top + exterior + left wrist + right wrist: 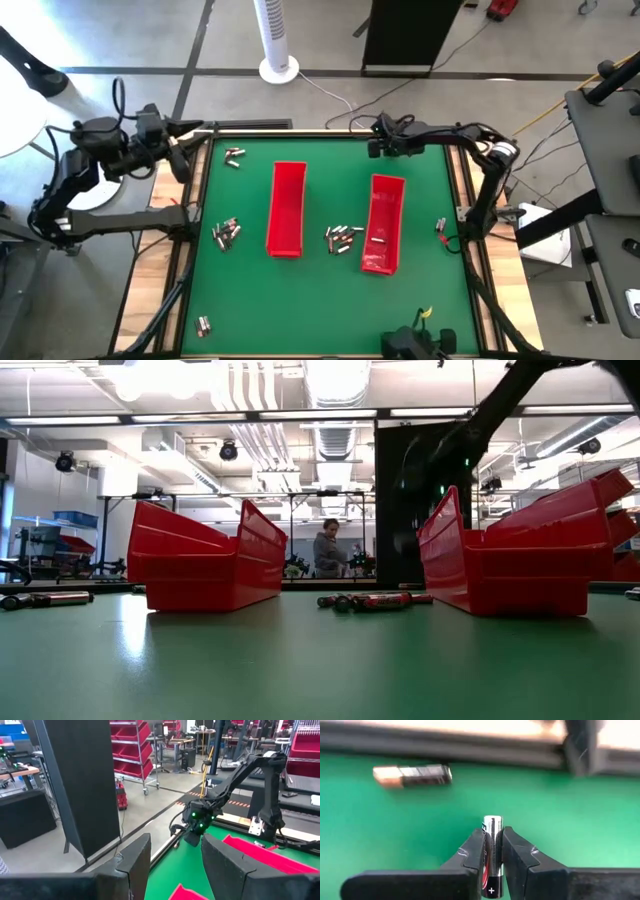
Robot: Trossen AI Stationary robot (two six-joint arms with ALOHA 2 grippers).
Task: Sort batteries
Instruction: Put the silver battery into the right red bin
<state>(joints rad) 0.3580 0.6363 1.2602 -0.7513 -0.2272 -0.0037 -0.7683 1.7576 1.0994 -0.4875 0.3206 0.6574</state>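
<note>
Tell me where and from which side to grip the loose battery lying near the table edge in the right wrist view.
Grip the loose battery across its middle, coming straight down from above, fingers either side of its round barrel. It lies flat on the green mat with bare space around it. The right gripper is already shut on another battery.

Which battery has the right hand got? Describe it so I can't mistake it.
At the table's far edge, beyond the right red tray, find the right hand. The battery is clamped between its fingers, plus end facing the wrist camera. Unlike the copper-tipped battery nearby, it isn't lying loose on the mat.
</note>
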